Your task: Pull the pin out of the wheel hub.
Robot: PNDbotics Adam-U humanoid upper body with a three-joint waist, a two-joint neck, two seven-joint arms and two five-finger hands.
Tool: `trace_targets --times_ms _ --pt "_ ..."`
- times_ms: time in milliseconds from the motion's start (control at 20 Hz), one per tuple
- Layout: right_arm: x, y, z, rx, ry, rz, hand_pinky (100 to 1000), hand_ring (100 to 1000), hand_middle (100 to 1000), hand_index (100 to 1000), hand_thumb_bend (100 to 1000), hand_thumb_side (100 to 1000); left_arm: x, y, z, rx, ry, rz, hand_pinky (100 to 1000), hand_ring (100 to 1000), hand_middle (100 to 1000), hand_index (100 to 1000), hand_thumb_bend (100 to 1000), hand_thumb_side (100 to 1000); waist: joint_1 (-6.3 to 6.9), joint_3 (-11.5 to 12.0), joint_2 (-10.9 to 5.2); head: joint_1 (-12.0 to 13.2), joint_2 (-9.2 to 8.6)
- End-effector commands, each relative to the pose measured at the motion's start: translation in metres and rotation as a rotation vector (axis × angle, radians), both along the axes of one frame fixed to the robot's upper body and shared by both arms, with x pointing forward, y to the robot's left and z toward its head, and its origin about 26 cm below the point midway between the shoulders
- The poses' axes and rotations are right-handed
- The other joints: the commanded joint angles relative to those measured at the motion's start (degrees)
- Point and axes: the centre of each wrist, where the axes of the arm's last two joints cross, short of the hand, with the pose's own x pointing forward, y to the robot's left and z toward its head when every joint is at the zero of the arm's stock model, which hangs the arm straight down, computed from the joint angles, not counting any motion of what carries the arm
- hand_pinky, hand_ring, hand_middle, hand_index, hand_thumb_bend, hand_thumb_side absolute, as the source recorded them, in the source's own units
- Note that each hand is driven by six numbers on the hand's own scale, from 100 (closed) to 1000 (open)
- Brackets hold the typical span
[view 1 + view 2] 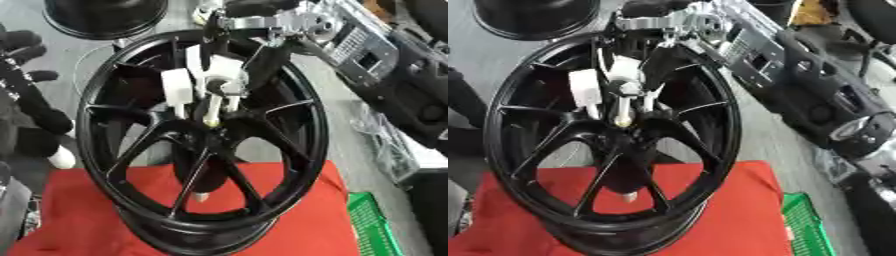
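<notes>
A black spoked wheel (pixel 114 165) lies flat, face up, on a red cloth (pixel 79 220). A pale, cream-coloured pin (pixel 212 112) sticks up out of its hub (pixel 203 137). My right hand (pixel 219 70), black-fingered with a silver wrist, reaches down from the top over the wheel's far half, and its fingers are pinched round the pin's upper end. A small pale tip (pixel 201 196) shows below the hub, behind the spokes. My left hand (pixel 26 85), black, is at the left edge beside the rim, its fingers relaxed and holding nothing.
A second black wheel (pixel 105 17) lies at the top left. My grey and black right arm fills the upper right side, with a clear plastic bag (pixel 389 147) below it. A green basket (pixel 374 227) sits by the cloth's right edge.
</notes>
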Motion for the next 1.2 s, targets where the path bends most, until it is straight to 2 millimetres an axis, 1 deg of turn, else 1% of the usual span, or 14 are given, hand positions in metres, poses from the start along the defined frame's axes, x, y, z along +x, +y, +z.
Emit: trace_targets --times_ms 50,200,400,600,950,1200 --pt "-0.008 -0.012 0.026 0.038 -0.066 -0.017 705 599 384 572 153 289 -0.002 0.001 0.007 0.015 -0.028 -0.006 654 816 707 712 152 742 0.21 -0.12 -1.22 -0.21 0.34" --pt "-0.013 -0.019 0.036 0.072 -0.1 -0.03 705 596 382 569 170 299 -0.002 0.002 0.007 0.018 -0.027 -0.006 654 817 707 712 152 742 0.11 -0.16 -1.3 -0.28 0.34" --pt "-0.017 -0.028 0.043 0.082 -0.13 -0.06 705 592 380 567 183 308 -0.002 0.002 0.006 0.023 -0.024 -0.006 653 818 707 712 152 743 -0.03 -0.18 -1.39 -0.56 0.34" --pt "-0.021 -0.042 0.051 0.114 -0.173 -0.098 706 585 375 560 187 295 -0.002 0.002 0.006 0.028 -0.021 -0.007 653 819 708 712 151 744 -0.16 -0.22 -1.44 -0.61 0.34" --pt "-0.025 -0.077 0.054 0.187 -0.194 -0.205 705 576 369 555 170 254 -0.002 0.003 0.006 0.028 -0.021 -0.002 652 821 709 712 152 745 -0.27 -0.2 -1.35 -0.82 0.34" --pt "-0.035 -0.111 0.053 0.256 -0.22 -0.308 704 572 364 551 165 223 -0.002 0.003 0.006 0.032 -0.021 0.0 652 822 709 712 151 746 -0.29 -0.38 -1.26 -0.49 0.34"
